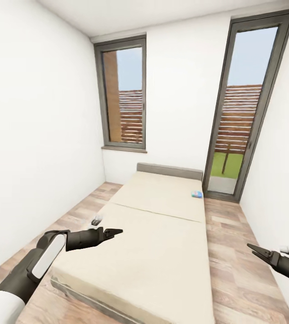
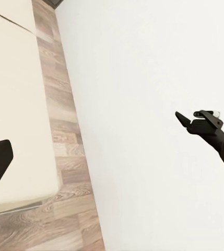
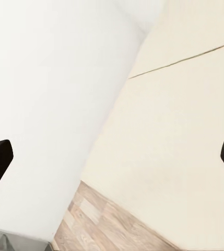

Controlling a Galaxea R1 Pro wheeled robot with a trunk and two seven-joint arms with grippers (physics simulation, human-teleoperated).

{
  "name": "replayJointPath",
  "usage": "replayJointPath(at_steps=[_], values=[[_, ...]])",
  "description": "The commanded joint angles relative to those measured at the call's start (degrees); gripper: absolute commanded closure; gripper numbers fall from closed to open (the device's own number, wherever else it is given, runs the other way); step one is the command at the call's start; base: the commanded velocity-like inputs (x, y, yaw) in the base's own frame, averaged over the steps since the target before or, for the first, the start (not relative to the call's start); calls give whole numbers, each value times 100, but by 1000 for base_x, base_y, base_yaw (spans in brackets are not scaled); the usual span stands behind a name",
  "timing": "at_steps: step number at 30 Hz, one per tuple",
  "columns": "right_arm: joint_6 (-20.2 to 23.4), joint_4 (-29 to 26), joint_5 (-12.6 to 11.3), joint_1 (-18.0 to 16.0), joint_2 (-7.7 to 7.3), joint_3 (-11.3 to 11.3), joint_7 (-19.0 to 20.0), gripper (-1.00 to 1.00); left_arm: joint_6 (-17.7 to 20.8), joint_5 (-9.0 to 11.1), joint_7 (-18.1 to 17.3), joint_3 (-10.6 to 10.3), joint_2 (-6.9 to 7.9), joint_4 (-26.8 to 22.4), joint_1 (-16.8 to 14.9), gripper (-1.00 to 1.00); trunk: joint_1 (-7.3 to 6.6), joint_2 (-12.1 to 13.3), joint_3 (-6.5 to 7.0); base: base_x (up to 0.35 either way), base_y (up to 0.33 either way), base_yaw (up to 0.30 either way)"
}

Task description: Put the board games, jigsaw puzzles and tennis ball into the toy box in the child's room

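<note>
1. The robot faces the foot of the large low bed with its plain beige two-part mattress, in a narrow white room with a wood-plank floor.
2. A small blue flat game box lies on the far mattress section, near the right edge and just short of the low grey headboard.
3. The left gripper hovers over the mattress's near left part, holding nothing; whether its jaws are parted or closed I cannot tell.
4. The right gripper hangs over the floor right of the bed, jaws spread, empty.
5. Risk: the blue box sits well away from both arms, so I'd judge a stretch from here would fall short or nudge it toward the mattress edge.
6. The right wall is close; swinging that arm could clip it.
</note>
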Motion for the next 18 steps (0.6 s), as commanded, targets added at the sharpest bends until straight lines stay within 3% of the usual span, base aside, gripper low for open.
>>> replayJointPath(at_steps=[1,8,18], values=[[60,3,28,-3,4,-43,-27,-100,22,14,-8,-8,11,0,-2,-100,2,-5,0,35,-180,-280],[53,3,28,-3,25,-43,-99,-100,22,14,-8,-6,26,7,-2,-100,2,-5,13,121,-100,-242],[45,3,28,-3,115,-51,-382,-100,22,6,-1,-12,28,14,-2,-100,2,-5,16,81,-13,-46]])
